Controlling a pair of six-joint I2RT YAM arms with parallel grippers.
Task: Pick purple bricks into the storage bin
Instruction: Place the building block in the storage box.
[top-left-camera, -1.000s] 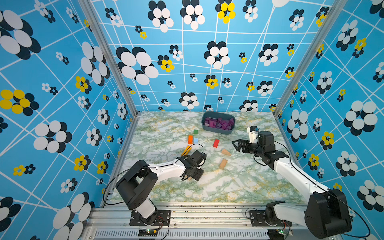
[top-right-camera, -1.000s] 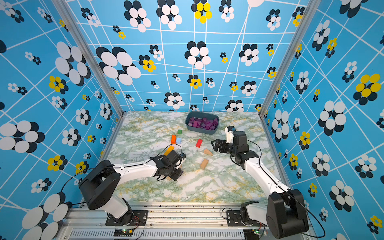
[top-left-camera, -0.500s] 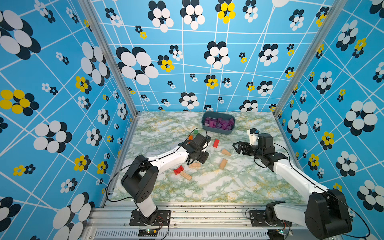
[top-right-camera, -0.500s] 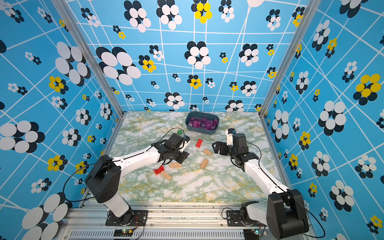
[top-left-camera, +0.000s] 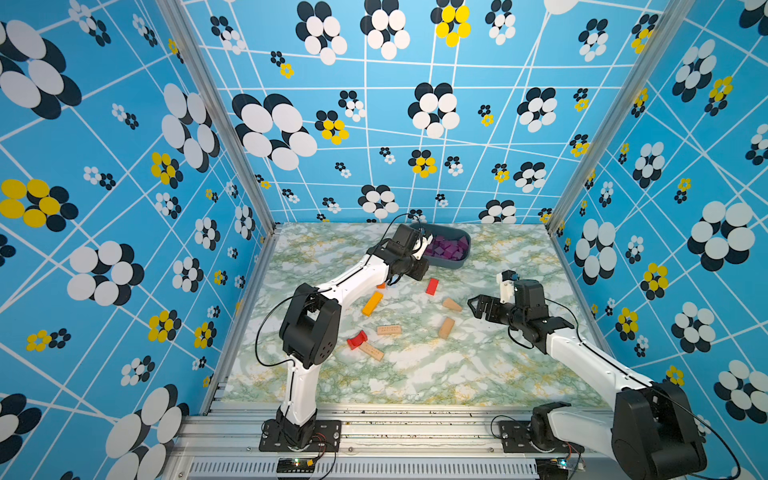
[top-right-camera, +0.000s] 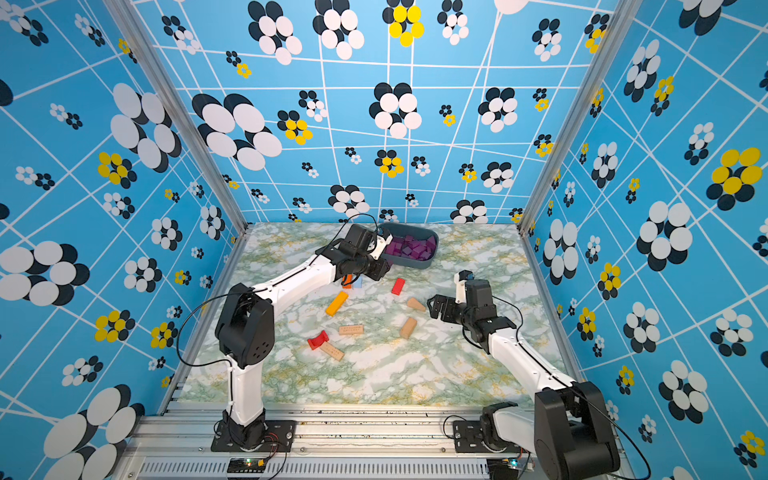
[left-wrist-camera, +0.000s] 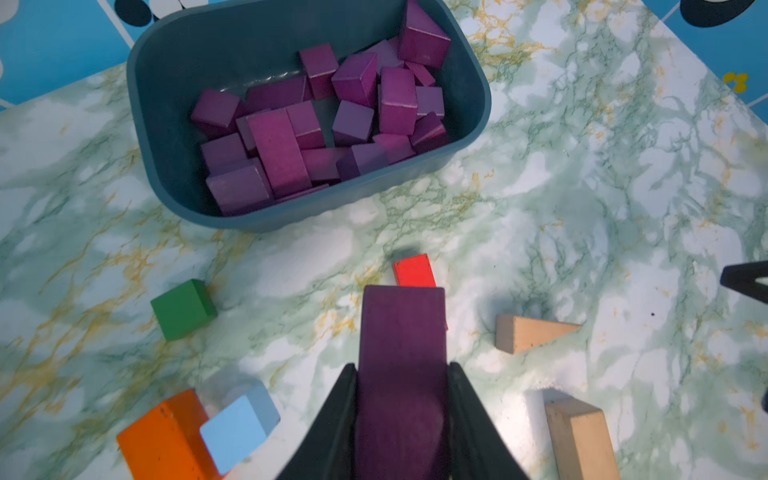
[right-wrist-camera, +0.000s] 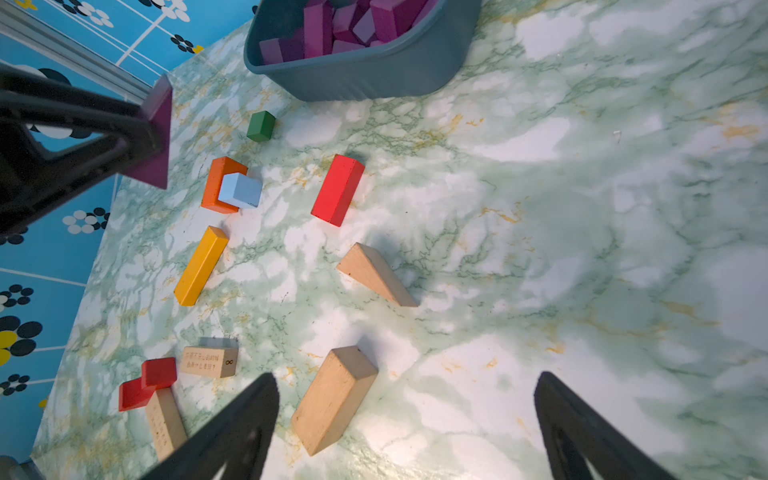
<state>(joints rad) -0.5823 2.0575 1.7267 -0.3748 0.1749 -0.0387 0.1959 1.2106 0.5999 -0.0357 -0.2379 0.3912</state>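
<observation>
Purple bar (left-wrist-camera: 401, 320) sits clamped lengthwise between the narrow jaws of the left pincer (left-wrist-camera: 402, 368), its free end sticking out past the fingertips and covering part of a red block (left-wrist-camera: 413, 270) below. It is outside the storage bin (left-wrist-camera: 166, 124), on the side nearer the robot. The other purple bricks (left-wrist-camera: 357, 83) lie heaped inside the bin, which stands near the far edge of the marbled tabletop (left-wrist-camera: 582, 187). In a top view the left arm reaches to just beside the bin (top-left-camera: 457, 262).

A green cube (left-wrist-camera: 183, 309), an orange block (left-wrist-camera: 162, 436) with a light blue cube (left-wrist-camera: 239, 428) against it, and a tan wedge (left-wrist-camera: 528, 332) lie scattered near the bin.

Well apart, the right pincer (right-wrist-camera: 405, 378) hangs with its jaws spread wide and nothing between them, a tan block (right-wrist-camera: 334, 399) just beside one fingertip.
</observation>
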